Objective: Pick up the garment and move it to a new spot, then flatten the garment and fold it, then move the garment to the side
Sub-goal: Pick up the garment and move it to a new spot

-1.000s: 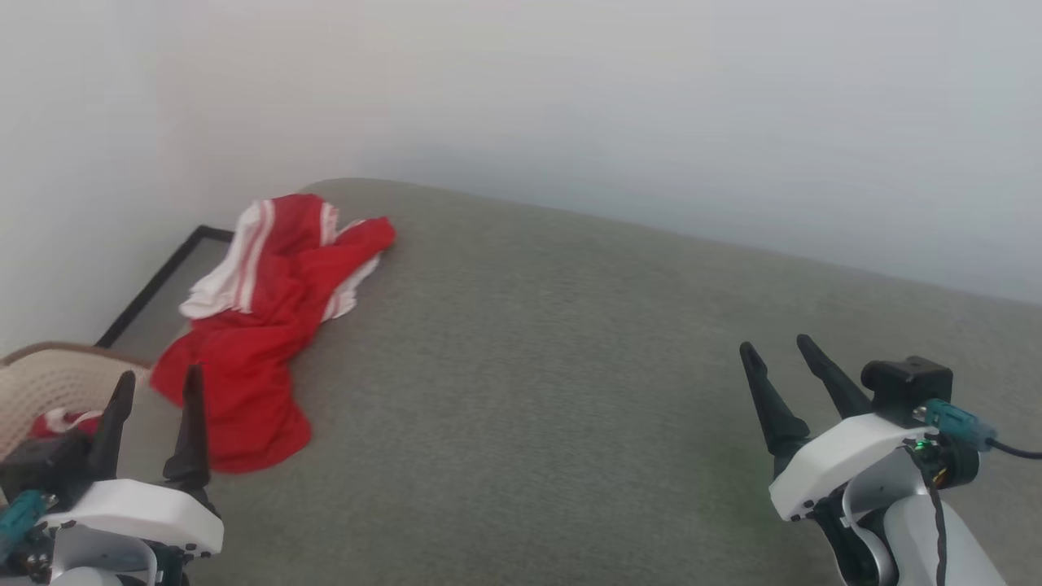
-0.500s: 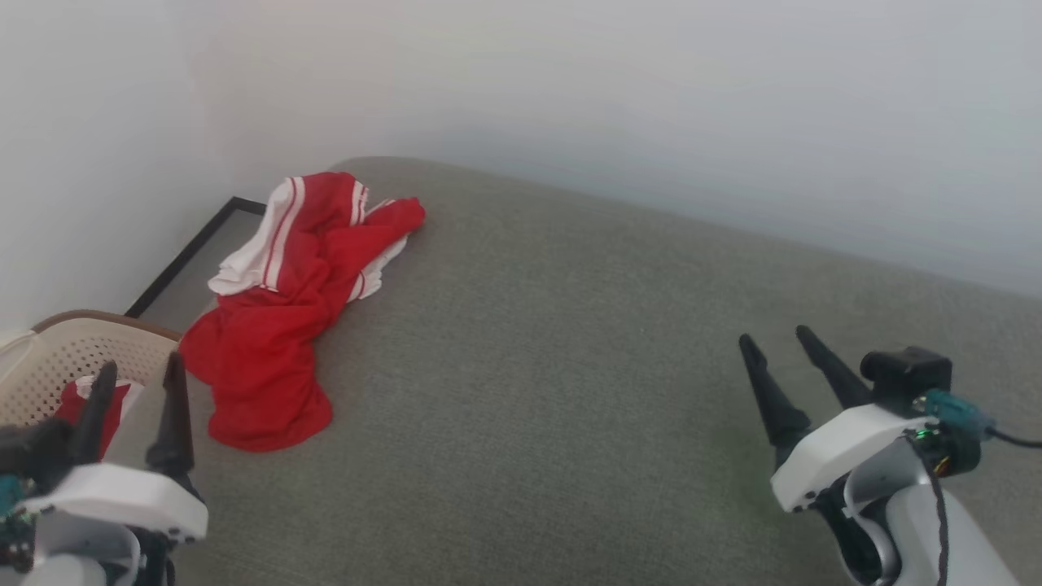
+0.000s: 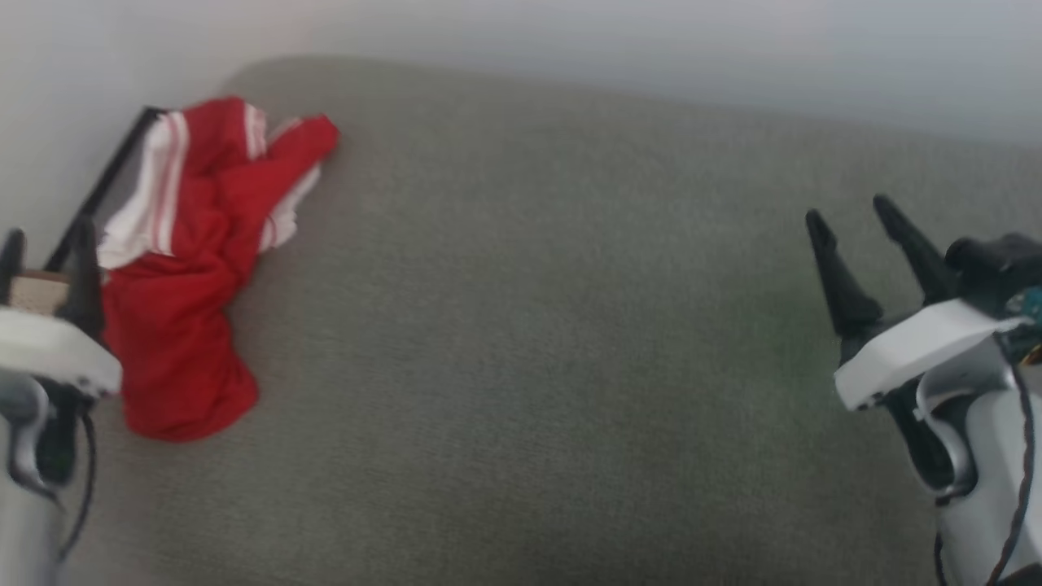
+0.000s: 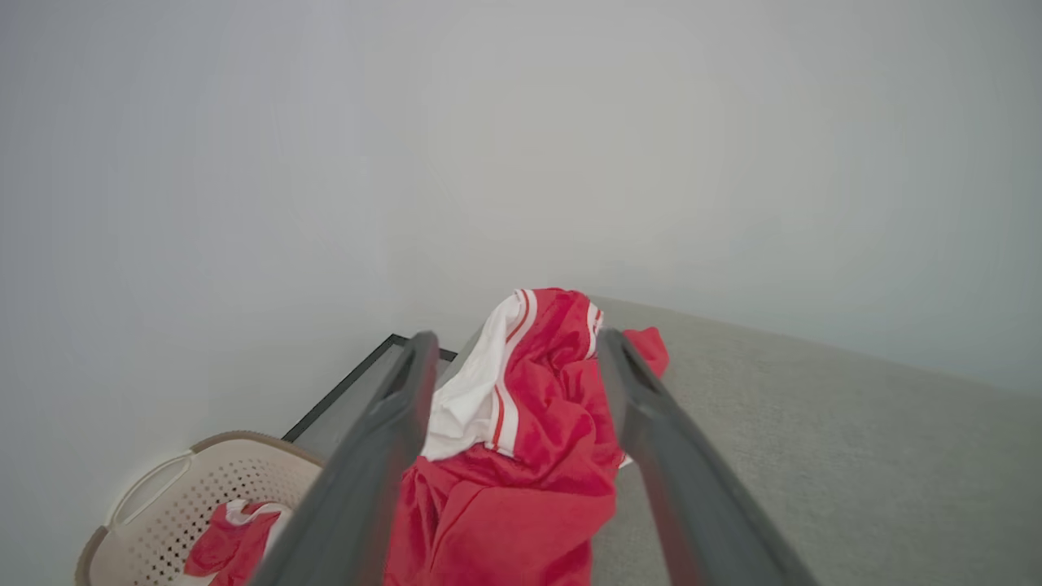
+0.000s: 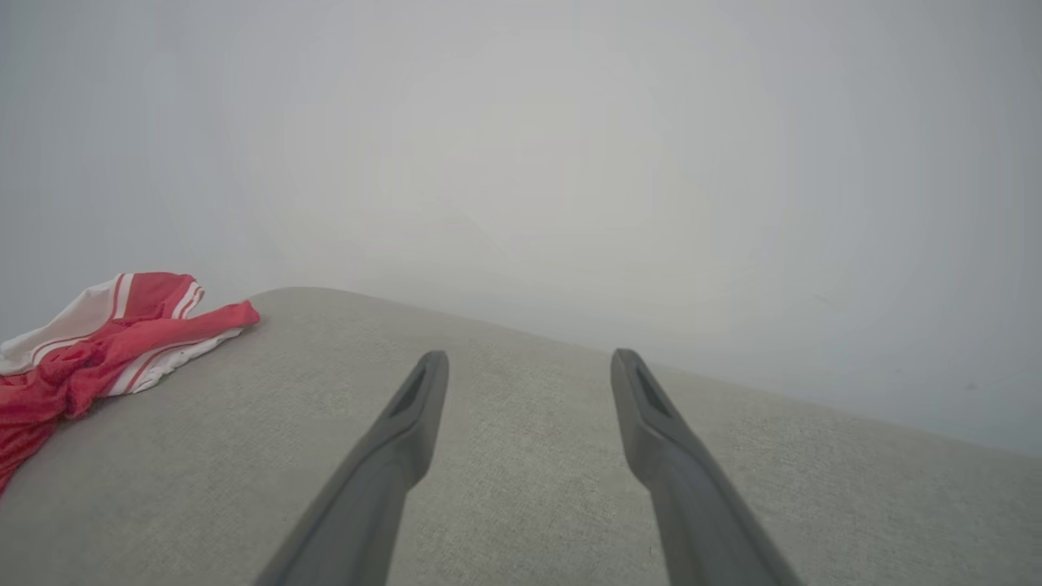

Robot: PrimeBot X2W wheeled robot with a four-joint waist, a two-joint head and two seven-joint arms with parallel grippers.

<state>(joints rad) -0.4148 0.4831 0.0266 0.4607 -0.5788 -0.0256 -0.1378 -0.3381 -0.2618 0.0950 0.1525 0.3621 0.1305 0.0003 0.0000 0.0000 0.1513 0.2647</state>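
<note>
Red cloth lies crumpled at the far left of a grey-green cushioned surface: this is the garment. Its long axis runs near to far. The plain red end is bunched nearest the robot, and the white, red-striped panel lies at the far end, where one red tip pokes out to the right.

The head view is blurred. It puts the left gripper at the left edge, just beside the garment's near half. The right gripper is well apart at the right, above bare cushion.

The left wrist view looks along its own fingers, spread wide and holding nothing, with the garment framed between them. It also takes in a beige perforated basket to the left of the surface, holding a small red cloth, and a dark frame against the pale wall.

The right wrist view shows its fingers equally parted and empty over the cushion. There the garment lies far off to the left.
</note>
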